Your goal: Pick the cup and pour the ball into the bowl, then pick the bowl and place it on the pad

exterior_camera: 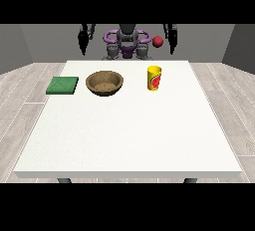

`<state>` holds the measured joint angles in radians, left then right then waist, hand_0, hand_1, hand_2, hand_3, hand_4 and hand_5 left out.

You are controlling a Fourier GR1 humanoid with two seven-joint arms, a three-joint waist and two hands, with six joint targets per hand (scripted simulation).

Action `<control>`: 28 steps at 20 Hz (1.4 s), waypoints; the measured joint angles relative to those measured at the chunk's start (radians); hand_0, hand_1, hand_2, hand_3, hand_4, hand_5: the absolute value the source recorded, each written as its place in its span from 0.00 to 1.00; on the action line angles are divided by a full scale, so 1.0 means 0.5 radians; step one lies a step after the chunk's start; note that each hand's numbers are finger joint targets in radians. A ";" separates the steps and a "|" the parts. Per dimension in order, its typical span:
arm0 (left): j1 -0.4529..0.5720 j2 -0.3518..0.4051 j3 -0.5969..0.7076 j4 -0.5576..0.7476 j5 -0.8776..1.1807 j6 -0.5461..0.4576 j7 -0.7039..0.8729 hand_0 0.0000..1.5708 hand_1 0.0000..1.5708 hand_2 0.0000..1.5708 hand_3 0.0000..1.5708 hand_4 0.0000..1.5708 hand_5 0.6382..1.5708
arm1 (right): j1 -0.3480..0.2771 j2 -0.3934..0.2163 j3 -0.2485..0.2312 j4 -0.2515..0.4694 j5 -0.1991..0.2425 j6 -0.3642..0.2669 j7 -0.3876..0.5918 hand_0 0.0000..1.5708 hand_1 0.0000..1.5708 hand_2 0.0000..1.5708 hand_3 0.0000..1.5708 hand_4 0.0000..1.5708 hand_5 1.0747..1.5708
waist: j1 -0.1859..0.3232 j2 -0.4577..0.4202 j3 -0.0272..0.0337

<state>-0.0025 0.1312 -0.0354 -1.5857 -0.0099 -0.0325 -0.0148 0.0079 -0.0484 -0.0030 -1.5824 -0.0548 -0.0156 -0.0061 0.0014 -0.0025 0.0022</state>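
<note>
A yellow cup [155,78] with a red mark stands upright on the white table [129,130], right of centre near the far edge. A red ball [158,41] shows in the air above and behind the cup, beside the hand at the view's right. Left of the cup sits a brown wooden bowl [104,83]; nothing shows inside it. A flat green pad [63,85] lies further left. The hand at the view's left [85,40] and the hand at the view's right [172,38] hang beside the robot's body behind the table, fingers straight down, holding nothing.
The robot's torso [127,43] stands behind the table's far edge. Grey plank floor surrounds the table on all sides.
</note>
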 measured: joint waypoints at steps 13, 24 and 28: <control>0.220 -0.190 -0.225 -0.438 0.296 0.110 0.092 0.00 0.00 0.00 0.00 0.00 0.93 | 0.097 -0.078 -0.154 -0.141 -0.110 0.021 0.006 0.00 0.00 0.00 0.00 0.00 0.99 | 0.089 -0.444 -0.004; -0.067 -0.164 -0.120 -0.384 0.135 0.158 -0.121 0.00 0.00 0.00 0.00 0.00 0.73 | -0.136 -0.074 -0.154 -0.042 -0.113 0.103 -0.215 0.00 0.00 0.00 0.00 0.00 0.99 | 0.013 0.035 -0.004; -0.270 -0.082 0.038 -0.186 0.118 0.140 -0.281 0.00 0.00 0.00 0.00 0.00 0.66 | -0.288 -0.116 -0.194 0.041 -0.125 0.154 -0.345 0.00 0.00 0.00 0.00 0.00 0.98 | -0.029 0.281 -0.004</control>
<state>-0.1377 0.0902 -0.0163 -1.6788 0.0492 0.0377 -0.1551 -0.1362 -0.1066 -0.0999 -1.5617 -0.1172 0.0615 -0.1787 -0.0131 0.1381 0.0000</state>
